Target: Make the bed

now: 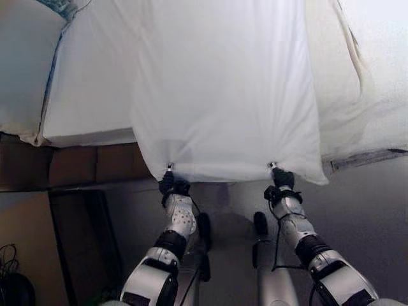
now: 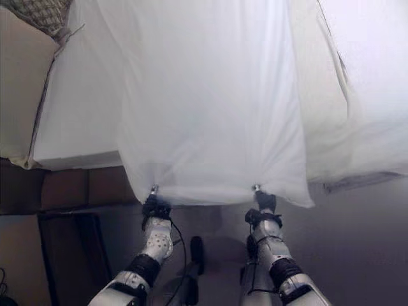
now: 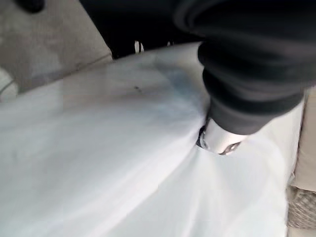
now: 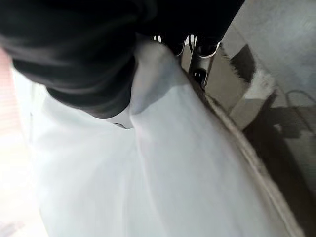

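A white sheet (image 1: 223, 89) lies spread over the bed (image 1: 89, 108), and its near hem hangs off the bed's edge. My left hand (image 1: 171, 182) grips the hem's left corner, with the cloth bunched round a finger (image 3: 217, 143). My right hand (image 1: 280, 176) grips the right corner the same way, the sheet (image 4: 148, 163) gathered against it. The hem is stretched taut between the two hands. Most of each hand is hidden under the dark cover.
A white duvet or pillow (image 1: 370, 83) lies on the bed's right side. The mattress edge (image 1: 76, 137) sits above a brown bed frame (image 1: 70, 162). A woven patterned thing (image 2: 41, 16) shows at the far left corner. Grey floor (image 1: 370, 217) lies on the right.
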{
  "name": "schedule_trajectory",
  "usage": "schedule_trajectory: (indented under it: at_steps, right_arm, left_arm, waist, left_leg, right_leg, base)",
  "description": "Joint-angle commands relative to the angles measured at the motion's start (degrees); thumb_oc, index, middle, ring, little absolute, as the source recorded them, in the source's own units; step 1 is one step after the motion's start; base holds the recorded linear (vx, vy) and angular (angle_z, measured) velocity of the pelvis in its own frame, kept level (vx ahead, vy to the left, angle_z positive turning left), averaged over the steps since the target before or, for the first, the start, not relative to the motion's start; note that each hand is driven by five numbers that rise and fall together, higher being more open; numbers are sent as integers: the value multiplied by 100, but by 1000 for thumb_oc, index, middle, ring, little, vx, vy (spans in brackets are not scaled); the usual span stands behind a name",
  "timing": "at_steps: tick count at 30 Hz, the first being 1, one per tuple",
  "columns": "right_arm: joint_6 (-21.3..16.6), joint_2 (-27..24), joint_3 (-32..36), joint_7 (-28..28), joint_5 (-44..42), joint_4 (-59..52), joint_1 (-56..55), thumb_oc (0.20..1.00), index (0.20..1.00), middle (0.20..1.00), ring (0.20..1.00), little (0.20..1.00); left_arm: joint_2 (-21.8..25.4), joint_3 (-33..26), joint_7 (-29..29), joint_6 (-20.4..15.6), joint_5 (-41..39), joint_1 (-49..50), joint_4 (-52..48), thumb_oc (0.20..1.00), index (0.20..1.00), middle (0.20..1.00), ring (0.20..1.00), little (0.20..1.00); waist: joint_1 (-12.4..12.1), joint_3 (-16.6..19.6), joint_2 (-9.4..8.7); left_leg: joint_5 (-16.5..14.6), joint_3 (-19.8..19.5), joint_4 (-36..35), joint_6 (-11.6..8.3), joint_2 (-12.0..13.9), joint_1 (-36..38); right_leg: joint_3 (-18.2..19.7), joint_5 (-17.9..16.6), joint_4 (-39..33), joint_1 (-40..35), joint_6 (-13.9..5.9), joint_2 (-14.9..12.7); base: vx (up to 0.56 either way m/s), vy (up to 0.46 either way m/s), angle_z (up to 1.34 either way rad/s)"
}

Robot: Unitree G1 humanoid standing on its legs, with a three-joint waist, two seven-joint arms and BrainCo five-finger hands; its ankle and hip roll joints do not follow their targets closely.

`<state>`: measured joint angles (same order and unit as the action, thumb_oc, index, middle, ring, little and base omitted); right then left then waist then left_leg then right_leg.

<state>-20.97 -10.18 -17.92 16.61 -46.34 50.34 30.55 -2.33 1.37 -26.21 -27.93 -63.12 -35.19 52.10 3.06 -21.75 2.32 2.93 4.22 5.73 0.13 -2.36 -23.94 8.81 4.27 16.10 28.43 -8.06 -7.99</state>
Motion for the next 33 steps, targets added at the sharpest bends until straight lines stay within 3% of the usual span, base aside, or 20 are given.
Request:
schedule_trajectory:
  at_steps: [1,5,7,10,11,12,13,16,22,27,33]
  right_arm:
    - [335,4,-210,105,81,453,-678,200,200,200,200,200]
    - [664,184,-246,145,94,1052,-722,200,200,200,200,200]
    - [913,212,-240,101,190,1436,-719,200,200,200,200,200]
    - [1021,268,-101,90,113,1624,-754,200,200,200,200,200]
    - [1021,267,-98,88,113,1626,-757,322,322,322,322,322]
    - [1062,273,-82,73,113,1657,-777,423,423,423,423,423]
    - [1100,264,-67,52,140,1680,-783,1000,1000,1000,1000,1000]
    - [1159,273,-59,35,177,1757,-791,1000,1000,1000,1000,1000]
    - [1349,300,-123,-150,361,1979,-756,1000,1000,1000,1000,1000]
    - [1473,363,-244,-404,223,2070,-837,1000,1000,1000,1000,1000]
    - [1321,202,-365,-496,265,1409,-1027,1000,1000,1000,1000,1000]
  left_arm:
    - [213,-775,-797,-187,65,375,738,200,200,200,200,200]
    - [262,-915,-1148,90,229,268,1237,200,200,200,200,200]
    - [261,-972,-1230,441,291,233,1604,200,200,200,200,200]
    - [202,-916,-1239,623,263,235,1700,200,200,200,200,200]
    - [203,-909,-1231,624,255,241,1701,385,385,385,385,385]
    - [173,-851,-1125,674,182,276,1686,674,674,674,674,674]
    - [143,-779,-1016,716,149,294,1631,1000,1000,1000,1000,1000]
    - [73,-507,-634,817,16,407,1523,1000,1000,1000,1000,1000]
    - [4,-308,-321,992,-113,480,1633,1000,1000,1000,1000,1000]
    - [-137,204,-52,1177,108,687,1655,1000,1000,1000,1000,1000]
    - [-170,1471,93,1352,970,1120,623,1000,1000,1000,1000,1000]
  waist:
    - [-17,-170,-174]
    - [-3,-114,-215]
    - [13,-107,-207]
    - [42,-92,-168]
    - [43,-92,-166]
    - [51,-80,-152]
    - [58,-74,-139]
    - [69,-52,-108]
    - [55,22,-62]
    - [24,81,-18]
    - [22,30,70]
  left_leg:
    - [-203,134,318,-225,187,-287]
    - [-92,91,232,-307,254,-299]
    - [-55,71,214,-347,281,-286]
    - [-1,1,141,-383,311,-210]
    - [3,-5,133,-384,310,-204]
    - [15,-17,97,-388,312,-177]
    - [26,-21,78,-391,310,-160]
    - [62,-52,-2,-392,314,-97]
    - [124,-114,-148,-407,323,36]
    - [220,-189,-321,-422,337,186]
    - [308,-246,-389,-435,342,213]
  right_leg:
    - [98,-1088,-1073,-97,-6,117]
    - [3,-1037,-1096,-122,23,133]
    - [-58,-972,-1020,-114,47,158]
    - [-150,-901,-916,-153,76,193]
    - [-156,-899,-915,-157,77,192]
    - [-163,-890,-912,-174,75,199]
    - [-178,-886,-914,-184,72,198]
    - [-221,-875,-925,-236,72,194]
    - [-278,-847,-939,-333,89,204]
    - [-351,-835,-1003,-481,97,198]
    - [-431,-830,-1039,-532,99,213]
  base:
    - [-10,-87,-10]
    - [-3,-90,-4]
    - [6,-80,3]
    - [18,-79,16]
    - [22,-50,18]
    - [13,-21,12]
    - [15,-29,8]
    - [7,-32,2]
    - [19,-34,9]
    - [19,-46,4]
    - [-3,-42,4]
